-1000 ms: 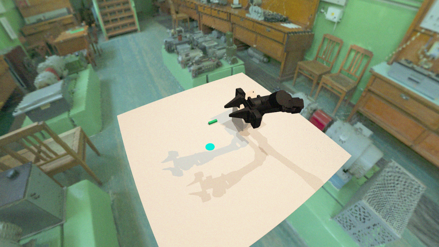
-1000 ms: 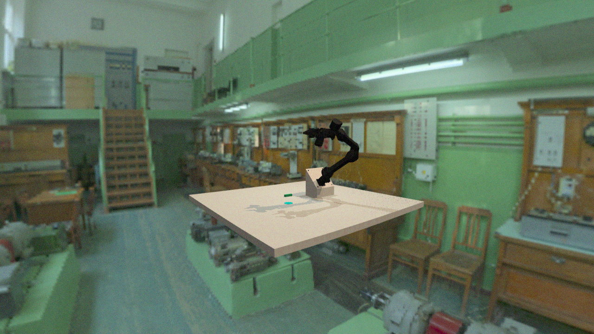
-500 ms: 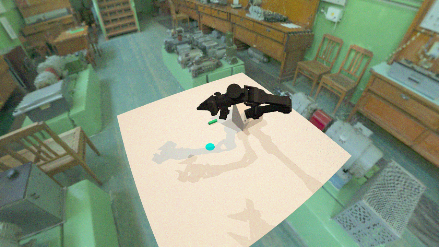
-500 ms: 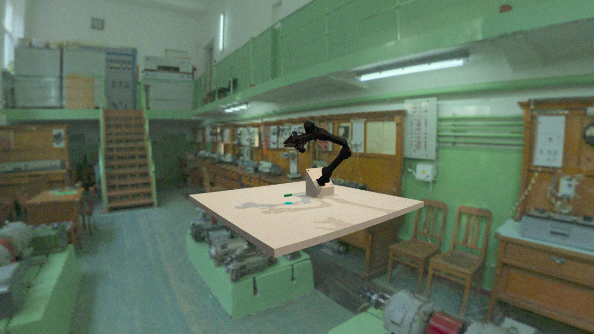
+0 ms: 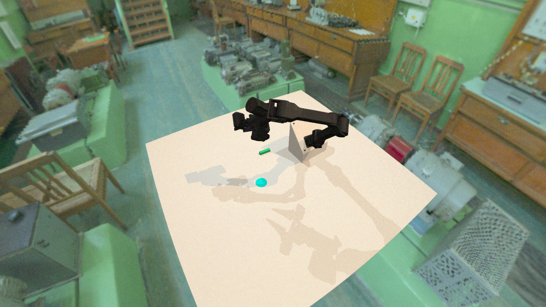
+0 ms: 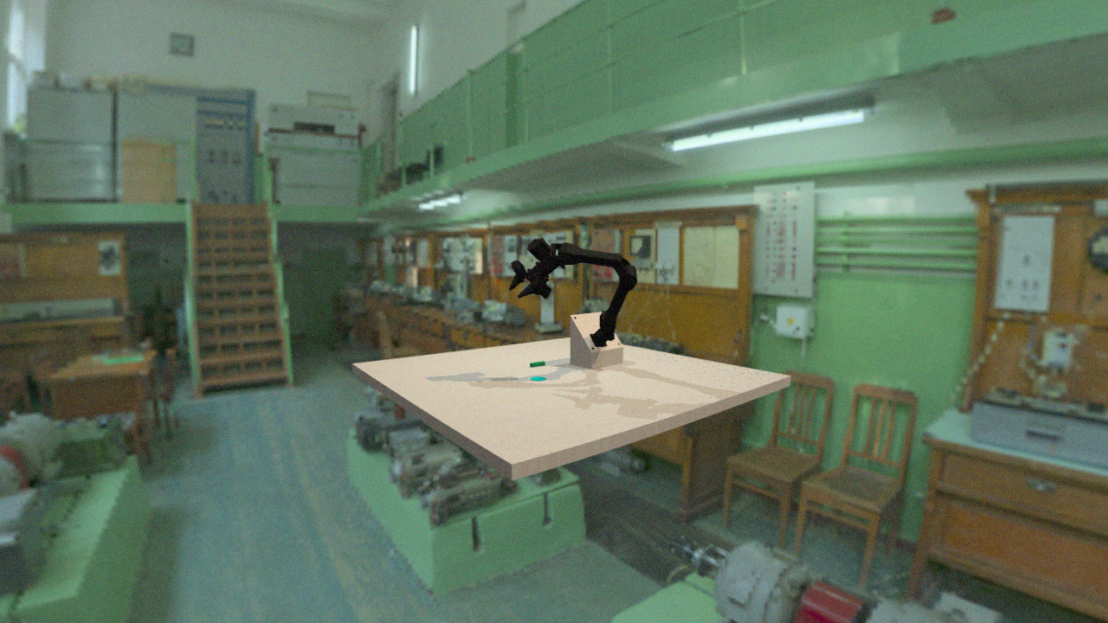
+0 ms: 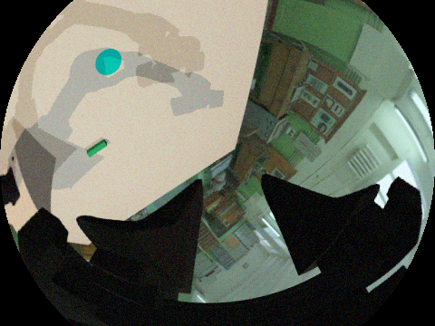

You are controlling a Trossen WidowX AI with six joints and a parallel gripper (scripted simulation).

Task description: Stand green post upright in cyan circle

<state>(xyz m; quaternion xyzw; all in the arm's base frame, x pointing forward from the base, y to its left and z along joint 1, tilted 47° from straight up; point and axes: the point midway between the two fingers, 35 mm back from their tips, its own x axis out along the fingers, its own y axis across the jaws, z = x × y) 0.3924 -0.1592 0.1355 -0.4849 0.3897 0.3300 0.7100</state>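
The small green post (image 5: 264, 151) (image 6: 537, 363) (image 7: 97, 148) lies flat on the beige table (image 5: 267, 248), just left of the arm's base. The cyan circle (image 5: 260, 182) (image 6: 537, 378) (image 7: 109, 62) is a flat disc on the table, a short way in front of the post and apart from it. My gripper (image 5: 237, 123) (image 6: 518, 280) (image 7: 232, 182) hangs high above the table, above and a little to the left of the post. Its fingers stand partly apart with nothing between them.
The arm's wedge-shaped tan base (image 5: 297, 146) (image 6: 586, 341) stands on the table right of the post. Arm shadows fall across the table around the circle. The table's edges drop off to the workshop floor on all sides.
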